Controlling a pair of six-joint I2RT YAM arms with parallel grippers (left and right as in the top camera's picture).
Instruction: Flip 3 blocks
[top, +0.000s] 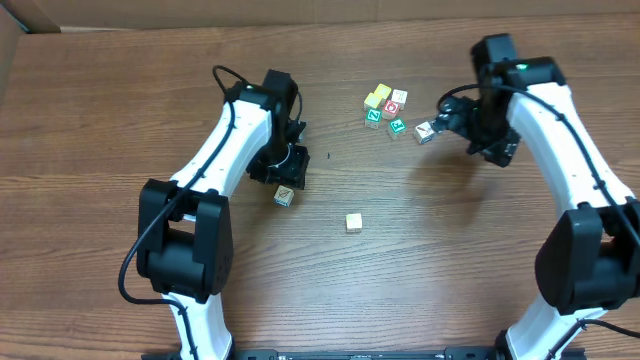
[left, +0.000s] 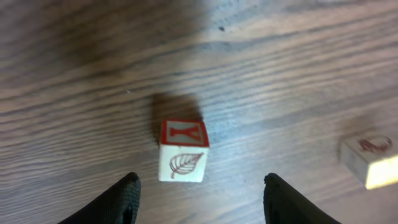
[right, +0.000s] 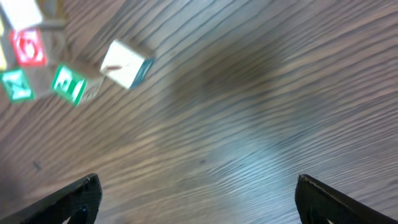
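A white block with a blue edge (top: 425, 132) (right: 127, 64) lies tilted on the table, just left of my right gripper (top: 450, 118) (right: 199, 202). That gripper stands wide open with only bare table between its fingers. A block with a green letter face (top: 397, 126) (right: 69, 84) sits beside it at the edge of a cluster. A tan block (top: 353, 222) (left: 370, 160) with a dark mark on one side rests alone mid-table. My left gripper (top: 287, 178) (left: 202, 202) is open over a white cube with a red Y and a leaf (left: 182, 151) (top: 284, 196), which lies just beyond its fingertips, untouched.
The cluster at the back holds a yellow cube (top: 378, 97), a red-marked white cube (top: 399, 97), a red-faced cube (top: 391, 108) (right: 29, 48) and a green Z cube (top: 373, 118) (right: 17, 85). A cardboard wall (top: 300, 10) borders the far edge.
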